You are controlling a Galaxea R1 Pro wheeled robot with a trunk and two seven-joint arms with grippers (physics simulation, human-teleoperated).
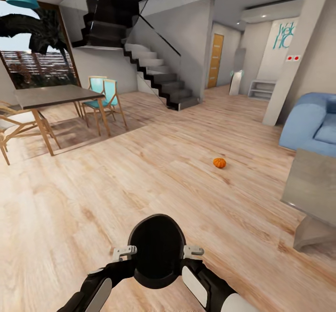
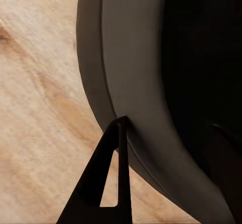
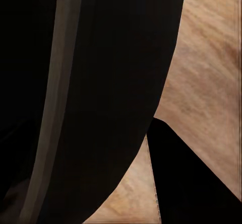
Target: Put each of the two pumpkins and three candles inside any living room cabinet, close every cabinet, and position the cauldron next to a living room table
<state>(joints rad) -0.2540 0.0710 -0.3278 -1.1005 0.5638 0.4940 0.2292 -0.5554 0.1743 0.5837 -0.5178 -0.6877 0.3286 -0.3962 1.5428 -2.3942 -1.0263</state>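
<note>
I had the cauldron (image 1: 157, 250) up off the floor between my two hands, the left gripper (image 1: 124, 252) on one side of its rim and the right gripper (image 1: 192, 251) on the other, because a round pot that wide would not sit in one set of fingers. From my left wrist, one dark finger (image 2: 113, 183) lay against the outside of the rim with the black wall running off beyond it, so that hand looked closed onto the lip, with the other finger probably inside the mouth; the view was too close for me to be sure. My right hand pressed in the same way from the far side, a black finger (image 3: 194, 178) beside the pot's curved wall, nipped onto the rim as far as I could judge. Holding it low and close to my body kept it steady while I rolled. One pumpkin (image 1: 219, 162) sat on the wood floor (image 1: 140, 181) well ahead of my right hand, apart from everything. The dining table (image 1: 51, 95) stood far off beyond my left hand, and a pale low table (image 1: 312, 186) lay nearer, past my right, so I judged that the closer place to set the pot down.
</note>
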